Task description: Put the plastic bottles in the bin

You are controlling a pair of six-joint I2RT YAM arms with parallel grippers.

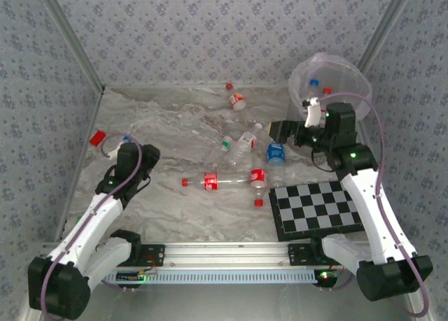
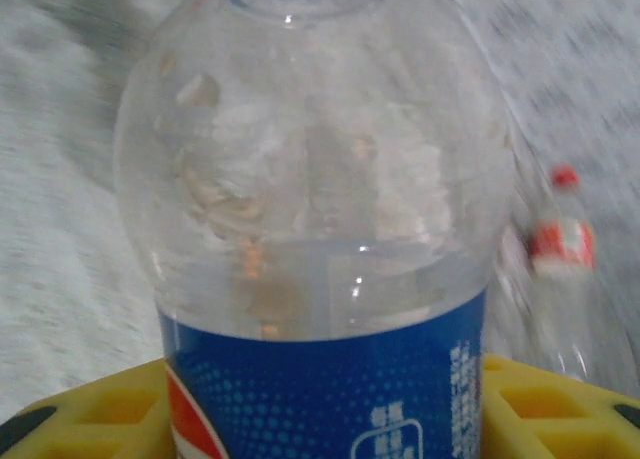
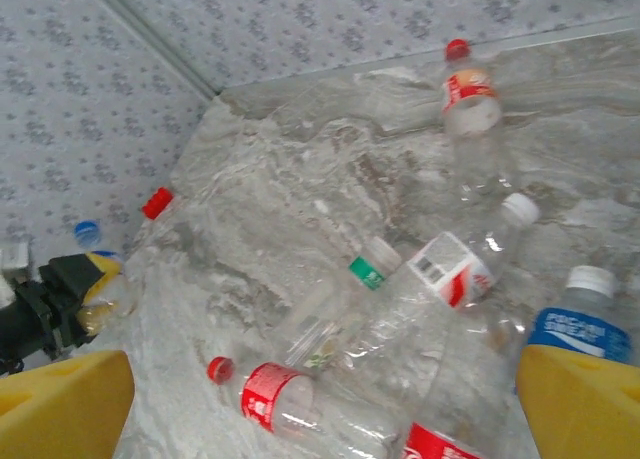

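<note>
Left pincer [image 2: 325, 419] was clenched on a blue-label bottle [image 2: 320, 229] at the left side of the surface [image 1: 168, 125], well apart from the bin, so not delivered yet. 6 bottles lay loose mid-surface: 1 far bottle [image 1: 236, 99] near the back wall and a cluster [image 1: 246, 143] of 5 in front of it. Right pincer [image 3: 325, 379] hung released, wide and empty, at the cluster's right edge. The bin [image 1: 350, 73] stood in the far right corner with at least 2 caps showing through its wall. My read: under halfway, 7 to go.
</note>
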